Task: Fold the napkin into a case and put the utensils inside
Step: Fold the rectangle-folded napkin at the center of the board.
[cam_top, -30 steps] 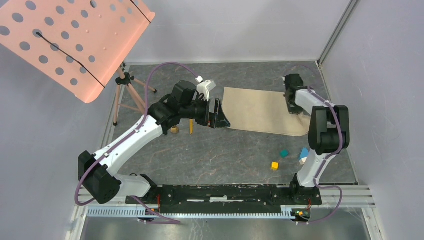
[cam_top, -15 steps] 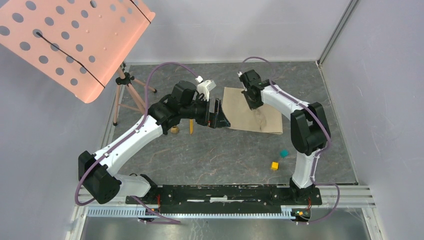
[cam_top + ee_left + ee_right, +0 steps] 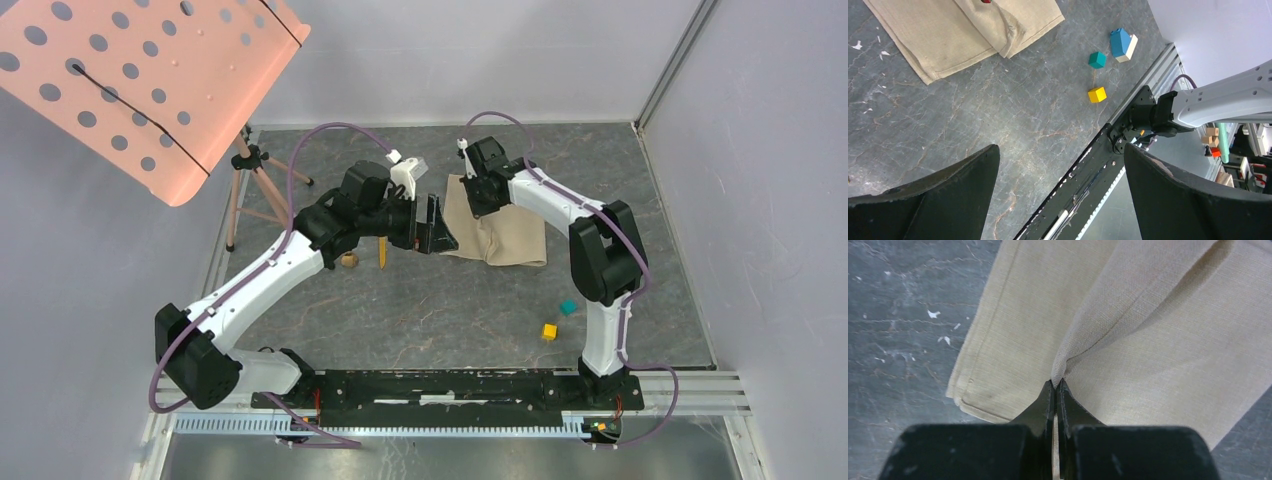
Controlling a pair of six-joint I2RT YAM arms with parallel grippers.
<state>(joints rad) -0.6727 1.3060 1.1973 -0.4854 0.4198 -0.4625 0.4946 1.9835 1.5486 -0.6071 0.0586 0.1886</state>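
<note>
The beige napkin [image 3: 510,232] lies on the dark table, folded over on itself toward the left. It also shows in the right wrist view [image 3: 1158,330] and the left wrist view [image 3: 963,30]. My right gripper [image 3: 478,190] [image 3: 1055,385] is shut on a raised fold of the napkin above its left part. My left gripper [image 3: 440,225] [image 3: 1060,170] is open and empty, hovering just left of the napkin's left edge. A gold utensil [image 3: 382,254] with its handle hidden lies under the left arm; a small round brown piece [image 3: 349,261] shows beside it.
A teal cube [image 3: 568,307] and a yellow cube [image 3: 549,331] lie near the front right; the left wrist view also shows a blue and cream block [image 3: 1122,43]. A tripod [image 3: 250,185] with a pink perforated panel [image 3: 130,80] stands at the back left.
My right gripper has carried the napkin's right edge leftward across the cloth, folding it to about half its width. The left arm has barely moved.
</note>
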